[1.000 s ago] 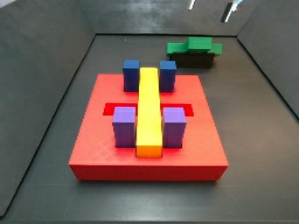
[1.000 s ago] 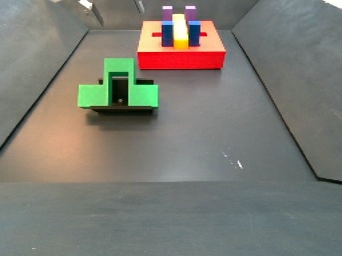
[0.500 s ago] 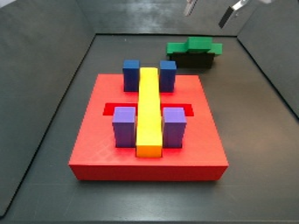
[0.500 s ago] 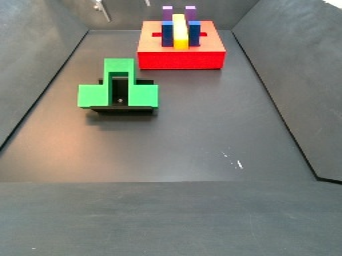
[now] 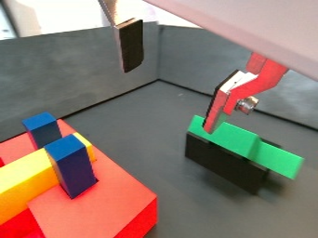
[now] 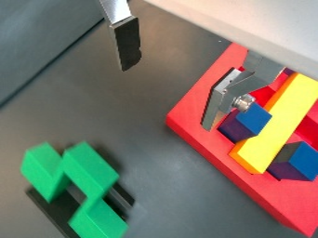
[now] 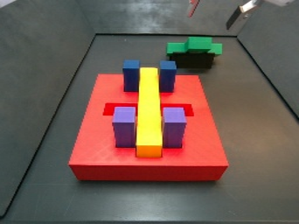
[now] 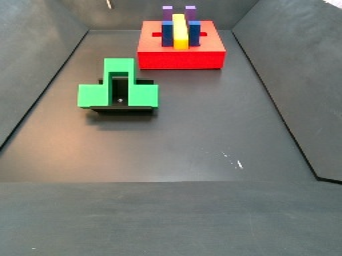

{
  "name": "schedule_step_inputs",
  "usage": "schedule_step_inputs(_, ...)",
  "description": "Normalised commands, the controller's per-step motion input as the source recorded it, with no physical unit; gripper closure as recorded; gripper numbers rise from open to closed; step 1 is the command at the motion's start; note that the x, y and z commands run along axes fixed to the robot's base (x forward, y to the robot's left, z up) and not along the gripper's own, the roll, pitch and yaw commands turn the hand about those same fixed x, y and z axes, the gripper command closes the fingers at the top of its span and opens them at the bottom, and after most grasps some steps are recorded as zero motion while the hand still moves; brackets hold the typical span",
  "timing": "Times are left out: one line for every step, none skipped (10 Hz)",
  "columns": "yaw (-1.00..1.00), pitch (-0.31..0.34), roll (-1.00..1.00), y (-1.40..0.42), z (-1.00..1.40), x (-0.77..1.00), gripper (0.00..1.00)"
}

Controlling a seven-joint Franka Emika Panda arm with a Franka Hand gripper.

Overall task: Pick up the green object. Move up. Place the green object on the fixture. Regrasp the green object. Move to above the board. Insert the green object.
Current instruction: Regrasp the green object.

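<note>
1. Side views first – the board (image 7: 146,131) fills the middle of the frame, a red slab carrying a long yellow bar (image 7: 149,109), two blue blocks (image 7: 132,74) and two purple blocks (image 7: 124,127).
2. The floor (image 8: 201,120) is bare and dark between board and fixture, with sloping walls on both flanks; plenty of room to travel.
3. The fixture (image 8: 120,108) sits at left of centre, well apart from the board, with the green object (image 8: 118,88) resting on top of it.
4. The gripper (image 7: 222,7) now shows only as fingertips at the top edge of the frame – a second ago it hung about as high, so it has moved mostly sideways.
5. In both wrist views the fingers (image 5: 129,45) stand wide apart with nothing between them.
6. That suggests the placing is done and the regrasp comes next: a descent back onto the green object.
</note>
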Motion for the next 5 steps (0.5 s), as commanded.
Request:
schedule_step_inputs(-0.73, -0.074, 0.09, -0.33, 0.06, 0.21, 0.00)
schedule_step_inputs(-0.74, -0.129, 0.03, -0.31, 0.01, 0.20, 0.00)
schedule_step_inputs(-0.73, -0.203, 0.08, -0.30, 0.00, 0.21, 0.00)
schedule_step_inputs(-0.63, -0.206, 0.31, -0.19, -0.19, 0.39, 0.00)
schedule_step_inputs(-0.47, -0.086, 0.47, -0.06, -0.29, 0.50, 0.00)
